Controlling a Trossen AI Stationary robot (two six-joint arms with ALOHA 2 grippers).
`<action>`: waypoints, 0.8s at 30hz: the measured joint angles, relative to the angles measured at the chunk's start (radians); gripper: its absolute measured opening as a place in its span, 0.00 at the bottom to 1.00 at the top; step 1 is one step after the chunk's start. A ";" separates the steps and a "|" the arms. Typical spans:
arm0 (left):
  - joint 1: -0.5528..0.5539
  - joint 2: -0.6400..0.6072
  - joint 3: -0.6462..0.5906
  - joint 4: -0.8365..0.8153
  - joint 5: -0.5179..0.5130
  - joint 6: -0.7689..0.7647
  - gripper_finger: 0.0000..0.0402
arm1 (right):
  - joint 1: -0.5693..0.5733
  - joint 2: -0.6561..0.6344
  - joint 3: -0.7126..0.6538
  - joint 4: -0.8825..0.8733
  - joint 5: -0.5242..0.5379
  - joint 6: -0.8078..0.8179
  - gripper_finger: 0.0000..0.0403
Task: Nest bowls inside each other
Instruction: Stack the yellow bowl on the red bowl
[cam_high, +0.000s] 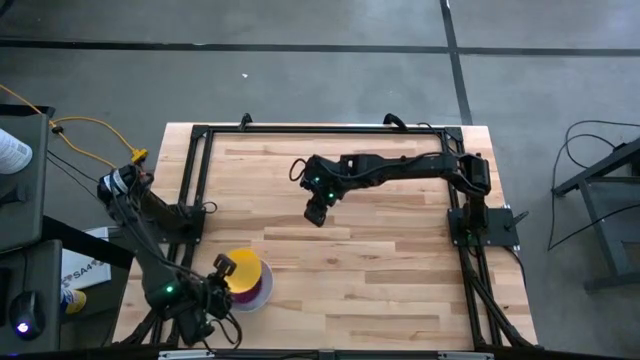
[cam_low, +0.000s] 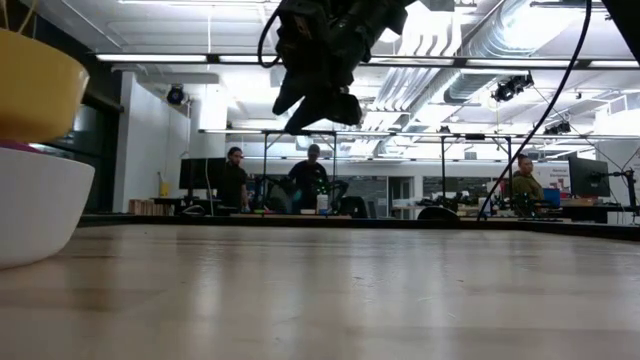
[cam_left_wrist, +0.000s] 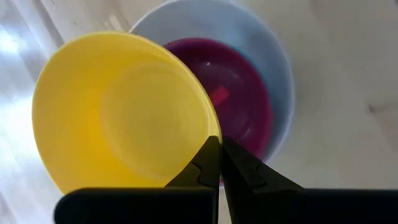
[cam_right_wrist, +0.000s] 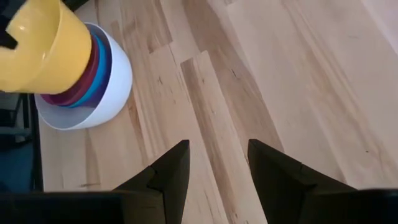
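Gripping the yellow bowl (cam_left_wrist: 118, 112) by its rim, the left gripper (cam_left_wrist: 221, 152) has its fingers clenched on the thin plastic edge at the near left part of the wooden table (cam_high: 380, 260). The yellow bowl sits tilted over the stack, above the white bowl (cam_right_wrist: 102, 93), which rests on the table. Inside the white bowl lie the blue bowl (cam_right_wrist: 104, 71) and, within that, the purple bowl (cam_left_wrist: 239, 99); a small pink-red patch shows in the purple bowl's bottom, too small to tell what it is. In the low view the yellow bowl shows above the white bowl's rim at the picture's left edge. The right gripper (cam_right_wrist: 217, 165) hangs over the middle of the table, well apart from the stack, its fingers spread and grasping nothing. Beyond the table, people (cam_low: 310, 180) sit at desks in the room.
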 joint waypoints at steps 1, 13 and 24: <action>-0.010 0.000 -0.005 0.017 -0.001 -0.009 0.00 | 0.002 0.000 0.000 0.000 0.000 0.005 0.39; -0.086 0.000 -0.015 0.124 -0.013 -0.075 0.00 | 0.021 0.000 0.000 0.002 0.002 0.052 0.39; -0.083 0.001 -0.134 0.179 0.000 -0.086 0.00 | 0.048 0.000 0.000 0.003 0.032 0.053 0.39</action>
